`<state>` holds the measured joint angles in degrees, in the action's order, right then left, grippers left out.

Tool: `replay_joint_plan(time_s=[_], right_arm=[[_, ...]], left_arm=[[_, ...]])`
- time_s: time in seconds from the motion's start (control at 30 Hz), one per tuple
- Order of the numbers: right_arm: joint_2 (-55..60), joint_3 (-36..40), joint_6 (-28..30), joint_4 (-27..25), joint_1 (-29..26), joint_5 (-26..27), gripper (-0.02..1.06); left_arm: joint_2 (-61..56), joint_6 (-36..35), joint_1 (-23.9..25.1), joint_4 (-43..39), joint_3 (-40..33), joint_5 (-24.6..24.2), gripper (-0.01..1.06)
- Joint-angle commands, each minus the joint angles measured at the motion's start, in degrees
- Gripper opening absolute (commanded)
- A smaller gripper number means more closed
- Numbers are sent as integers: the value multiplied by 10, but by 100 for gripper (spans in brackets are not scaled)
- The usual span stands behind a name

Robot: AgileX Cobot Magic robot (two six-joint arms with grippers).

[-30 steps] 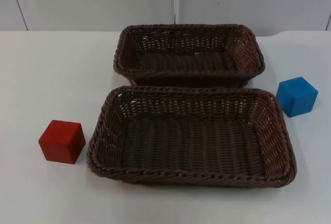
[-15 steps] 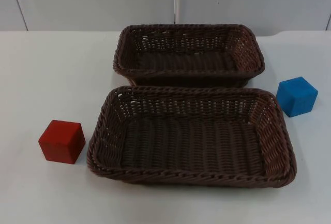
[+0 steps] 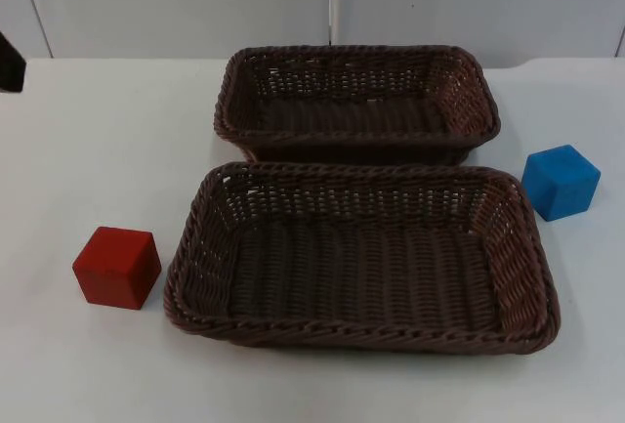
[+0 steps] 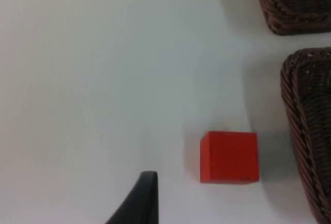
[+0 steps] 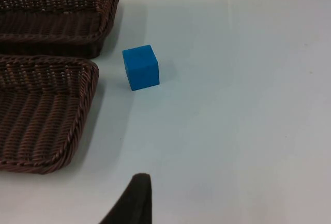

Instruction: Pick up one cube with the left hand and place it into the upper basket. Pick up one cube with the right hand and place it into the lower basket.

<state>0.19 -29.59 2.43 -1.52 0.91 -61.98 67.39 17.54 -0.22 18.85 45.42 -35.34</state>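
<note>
I read the task as not yet begun: both baskets are empty and both cubes sit on the worktop (image 3: 88, 140).

Object positions:
- The red cube (image 3: 117, 267) rests on the worktop just beside the left end of the lower basket (image 3: 361, 330), not touching it as far as I can tell.
- The blue cube (image 3: 560, 182) rests on the worktop just beside the right end of the lower basket, level with the gap between the two baskets.
- The upper basket (image 3: 356, 55) stands behind the lower one, with a narrow gap between them.

Tool status:
- The left tool (image 4: 139, 200) hangs above the worktop near the red cube and holds nothing. I cannot tell how far it is open.
- The right tool (image 5: 134, 198) hangs above the worktop, well apart from the blue cube, and holds nothing. I cannot tell its opening either.

Remaining steps, in my judgement: all of them. The left tool must grasp the red cube and deliver it to the upper basket; the right tool must grasp the blue cube and deliver it to the lower basket.
</note>
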Motion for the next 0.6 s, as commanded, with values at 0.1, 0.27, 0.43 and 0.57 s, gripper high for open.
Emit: replay_joint_plan(time_s=[0.1,0.27,0.43,0.57], right_arm=[[-2,0,-1,2,-4,2,105],[-2,0,-1,2,-4,2,105],[-2,0,-1,2,-4,2,105],[-2,0,-1,2,-4,2,105]], left_arm=[[46,41,2,39,14,0,105],[96,56,-1,56,20,2,105],[141,64,-33,53,32,22,105],[183,64,-39,58,46,26,105]])
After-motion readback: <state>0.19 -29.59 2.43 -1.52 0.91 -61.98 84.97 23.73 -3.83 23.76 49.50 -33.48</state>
